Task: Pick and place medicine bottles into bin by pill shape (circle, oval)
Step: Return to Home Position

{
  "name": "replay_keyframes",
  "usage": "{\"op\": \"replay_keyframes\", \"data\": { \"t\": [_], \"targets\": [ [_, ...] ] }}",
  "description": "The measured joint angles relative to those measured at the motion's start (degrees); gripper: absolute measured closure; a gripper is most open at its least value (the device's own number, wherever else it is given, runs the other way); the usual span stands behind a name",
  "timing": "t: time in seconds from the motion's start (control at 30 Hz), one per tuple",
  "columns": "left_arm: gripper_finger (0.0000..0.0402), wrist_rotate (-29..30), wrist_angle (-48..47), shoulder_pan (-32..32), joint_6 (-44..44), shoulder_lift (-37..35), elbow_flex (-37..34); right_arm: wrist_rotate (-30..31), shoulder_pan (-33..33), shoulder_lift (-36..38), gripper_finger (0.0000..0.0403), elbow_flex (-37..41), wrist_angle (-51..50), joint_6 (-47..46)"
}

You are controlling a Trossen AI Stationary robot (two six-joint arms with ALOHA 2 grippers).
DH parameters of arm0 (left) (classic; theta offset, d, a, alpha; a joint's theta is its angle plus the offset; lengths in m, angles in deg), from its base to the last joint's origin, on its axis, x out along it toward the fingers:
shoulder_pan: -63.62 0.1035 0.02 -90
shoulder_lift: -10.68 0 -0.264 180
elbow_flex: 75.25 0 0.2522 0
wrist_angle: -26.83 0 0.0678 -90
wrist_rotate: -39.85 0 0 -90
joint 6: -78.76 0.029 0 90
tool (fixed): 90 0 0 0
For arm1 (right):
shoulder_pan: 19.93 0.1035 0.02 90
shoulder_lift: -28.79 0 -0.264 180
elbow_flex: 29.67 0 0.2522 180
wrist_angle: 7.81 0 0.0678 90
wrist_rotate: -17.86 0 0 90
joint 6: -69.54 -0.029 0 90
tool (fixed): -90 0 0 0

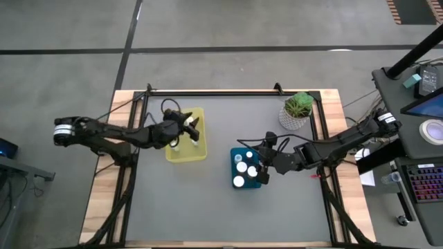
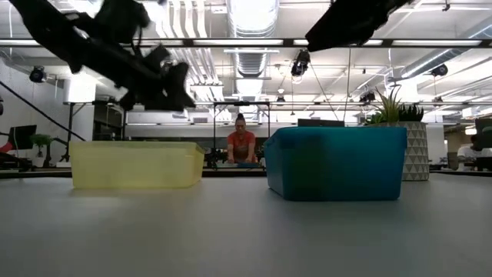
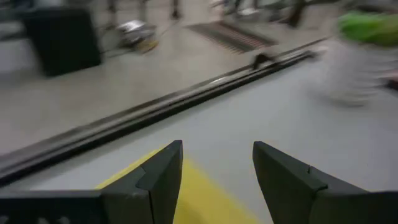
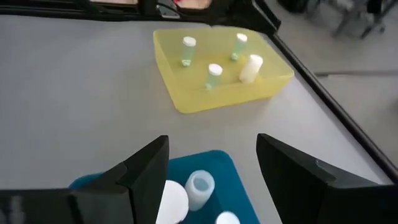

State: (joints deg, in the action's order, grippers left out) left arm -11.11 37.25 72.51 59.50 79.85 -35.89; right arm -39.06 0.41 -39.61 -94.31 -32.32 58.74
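Left arm: it reaches in from the left side of the table. The left gripper (image 1: 192, 128) is up in the air over the yellow bin (image 1: 187, 155).
Left gripper: its two fingers (image 3: 163, 177) are apart, and nothing is between them.
Right arm: it reaches in from the right side of the table. The right gripper (image 1: 264, 166) hangs at the right edge of the blue bin (image 1: 234, 152).
Right gripper: its fingers (image 4: 148, 175) are spread wide and hold nothing.
Medicine bottles: four medicine bottles (image 4: 213, 74) are in the yellow bin. All four stand up. More are in the blue bin, where four white caps (image 1: 240, 181) show from above.
Bins: they sit near each other in the middle of the table, not touching. The yellow one is on the left and the blue one on the right.
Table: it has a flat grey top (image 1: 208, 214) with wood along the sides.
Room: there is grey floor all around. It is a big room with ceiling lights and pipes. A person (image 2: 241, 144) in a red top is far at the back, seen between the two bins.
Plant: a green plant (image 1: 297, 111) in a white pot stands near the far right corner of the table.
Desk: a dark desk with a keyboard (image 1: 423, 176) is to the right of the table.
In the way: from above, the left gripper hides part of the yellow bin.
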Motion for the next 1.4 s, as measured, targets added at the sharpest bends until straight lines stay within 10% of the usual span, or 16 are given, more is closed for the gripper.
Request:
{"op": "replay_keyframes", "data": {
  "t": [0.57,1.13,1.4],
  "targets": [
    [0.0222,-4.52,0.31,-28.26,34.72,-21.91,-0.93,-3.95,-1.52,1.34,0.017,9.21,13.44,18.75],
    [0.0389,-10.58,-9.79,-29.21,30.62,-39.19,-8.52,-22.17,-7.64,16.92,0.017,23.31,32.61,29.39],
    [0.0396,-10.57,-9.65,-29.12,31.62,-45.66,-14.7,-23.07,-9.64,27.66,0.017,30.18,34.36,29.25]
  ]
}}
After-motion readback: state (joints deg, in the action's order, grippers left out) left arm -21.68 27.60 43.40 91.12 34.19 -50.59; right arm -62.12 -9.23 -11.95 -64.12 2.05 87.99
